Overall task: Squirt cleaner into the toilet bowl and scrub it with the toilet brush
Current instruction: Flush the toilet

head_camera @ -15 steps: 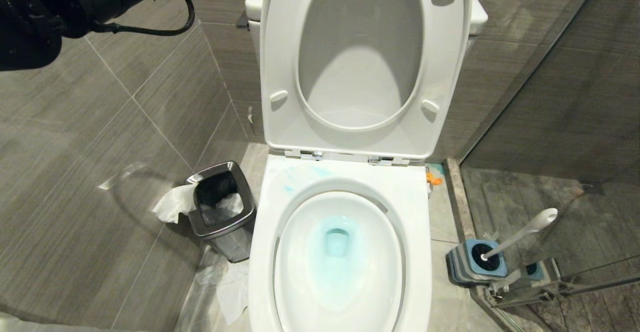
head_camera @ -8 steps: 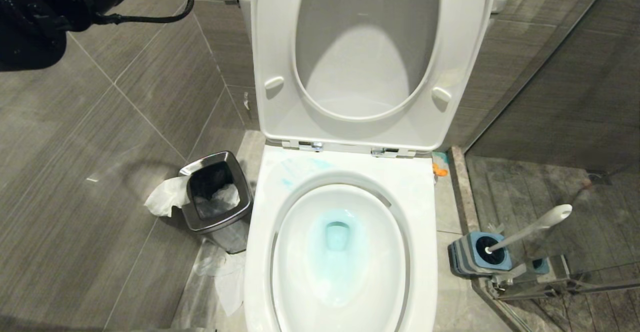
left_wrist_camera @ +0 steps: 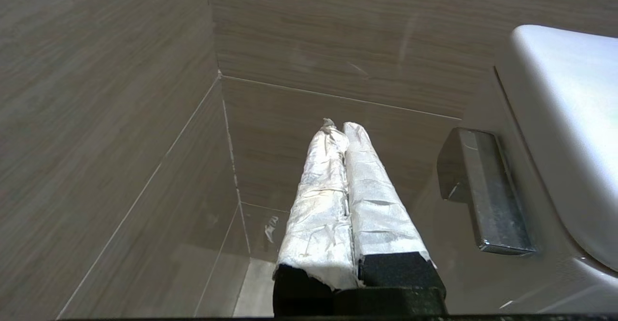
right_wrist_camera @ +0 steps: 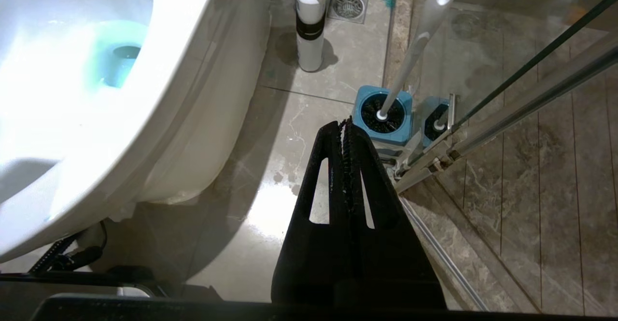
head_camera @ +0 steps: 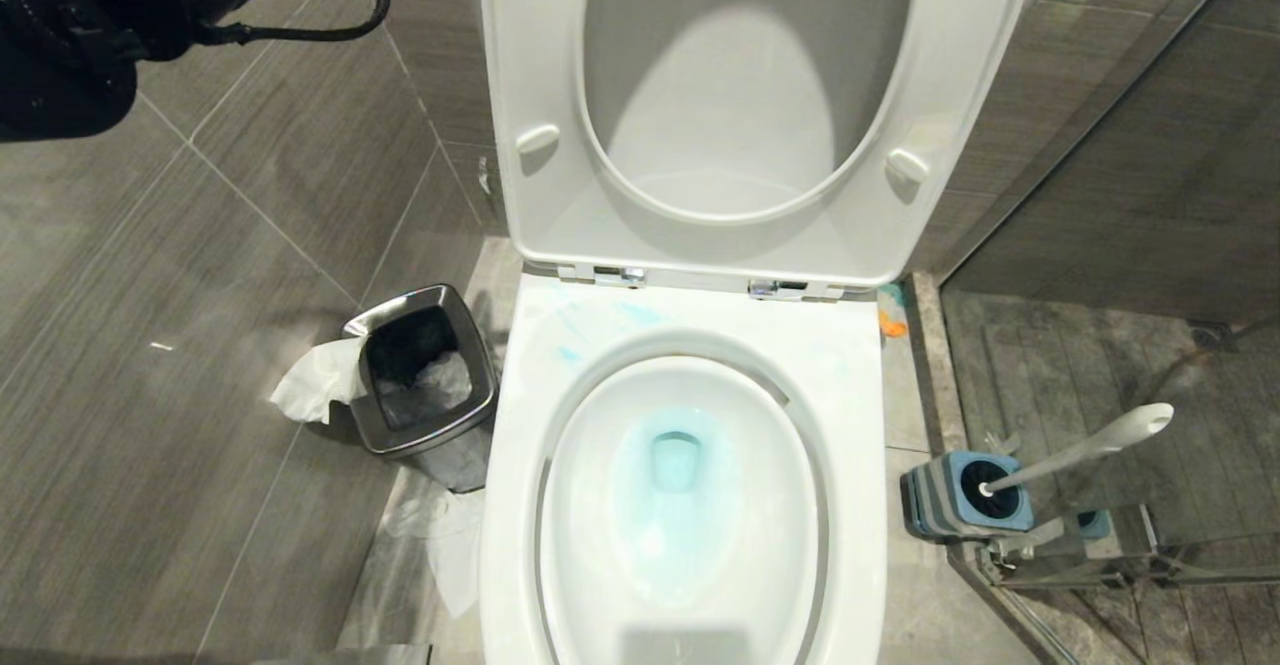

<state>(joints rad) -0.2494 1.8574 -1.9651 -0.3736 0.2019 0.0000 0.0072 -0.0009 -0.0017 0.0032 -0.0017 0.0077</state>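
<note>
Two grippers: both pressed shut and holding nothing, so whichever step comes next starts from an empty hand.
Left gripper: its taped fingers lie flat together, raised beside the toilet tank, close to the chrome flush lever but not touching it. If a flush is meant, I'd push on the lever's free end with the closed tips.
Left arm: only its dark bulk shows at the upper left corner of the head view.
Right gripper: black fingers closed tip to tip, held well above the floor, short of the brush holder.
Toilet brush: parked head-down in the blue holder to the right of the toilet, against the glass shower door; the white handle leans away toward the glass.
Cleaner: already in, by the look of it; a pale blue tint fills the water round the drain, and faint blue smears mark the rim at the back left.
Cleaner bottle: a white bottle with an orange cap stands on the floor beside the toilet, near the floor drain.
Toilet bowl: open, seat and lid up, nothing in the way.
Step in hand: scrubbing looks like what is left. The nearer right gripper would need to open, take the handle partway up and lift straight out so the holder stays put.
Watch for: the glass door close behind the handle, and drips across the floor on the way to the bowl.
Bin: steel, at the toilet's left, tissue spilling over; well clear of the work.
</note>
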